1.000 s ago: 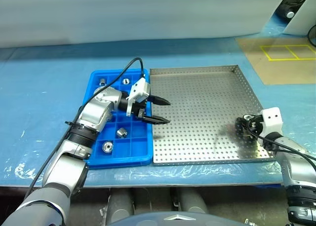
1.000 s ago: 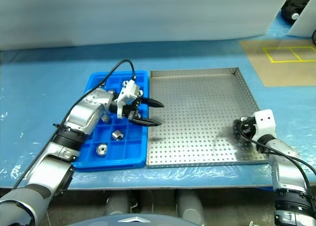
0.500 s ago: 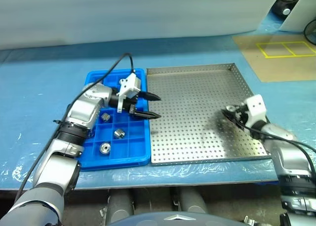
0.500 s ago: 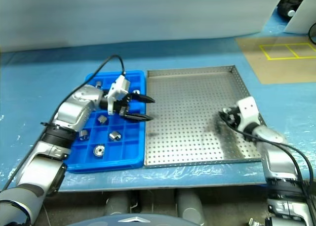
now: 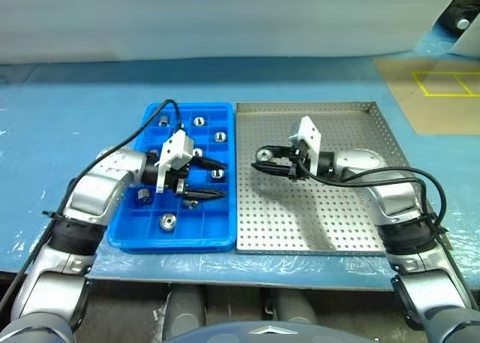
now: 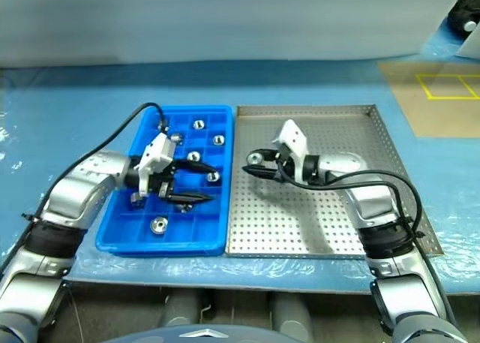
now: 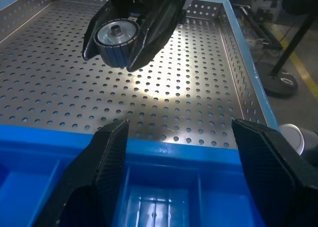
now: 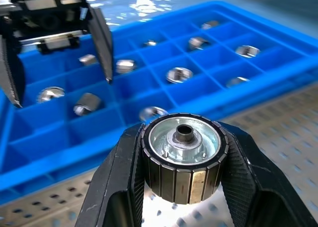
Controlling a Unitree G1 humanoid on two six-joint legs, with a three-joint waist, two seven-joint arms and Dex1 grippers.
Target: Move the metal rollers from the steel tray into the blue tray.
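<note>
A pale blue table holds two trays side by side: the blue tray (image 5: 225, 242) on the left, the steel tray (image 5: 352, 230) touching it on the right. The right gripper (image 5: 268, 163) reaches leftward over the steel tray's left part, its two black fingers pinching one roller (image 8: 184, 156) by its ribbed sides, the dark central hole facing outward. It hangs above the perforated floor, near the blue tray's edge — judged to be on its way to a compartment.

The left gripper (image 5: 210, 179) hovers over the middle of the blue tray with fingers spread and nothing between them, pointing right toward the carried roller — perhaps waiting to receive or guide it. Several metal rollers (image 5: 169, 222) already sit in separate compartments. No other rollers are seen on the steel tray's visible floor.
</note>
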